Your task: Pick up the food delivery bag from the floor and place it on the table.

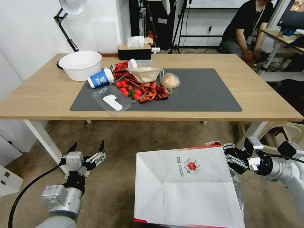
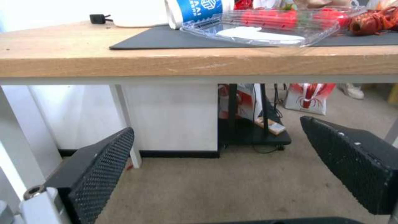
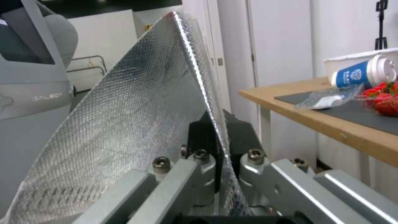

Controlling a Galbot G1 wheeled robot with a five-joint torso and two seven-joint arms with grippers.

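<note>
The food delivery bag [image 1: 186, 186], white with red edges and a small round red logo, hangs tilted in front of the table's near edge, off the floor [image 1: 117, 148]. My right gripper [image 1: 228, 157] is shut on its upper right rim; the right wrist view shows both fingers pinching the silver foil lining [image 3: 136, 124]. The light-wood table [image 1: 47, 91] with its dark grey mat [image 1: 202, 88] stands just beyond the bag. Low at the left, my left gripper [image 1: 87, 148] is open and holds nothing, its two black fingers [image 2: 99, 174] spread below the table edge [image 2: 199, 65].
On the mat lie a clear box of cherry tomatoes [image 1: 128, 90], crayfish [image 1: 152, 91], a blue paper cup [image 1: 100, 78], a bun in a clear bag [image 1: 169, 81] and a paper bowl [image 1: 145, 74]. A white basin [image 1: 80, 64] and tissue box [image 1: 134, 50] stand behind. The mat's right third is bare.
</note>
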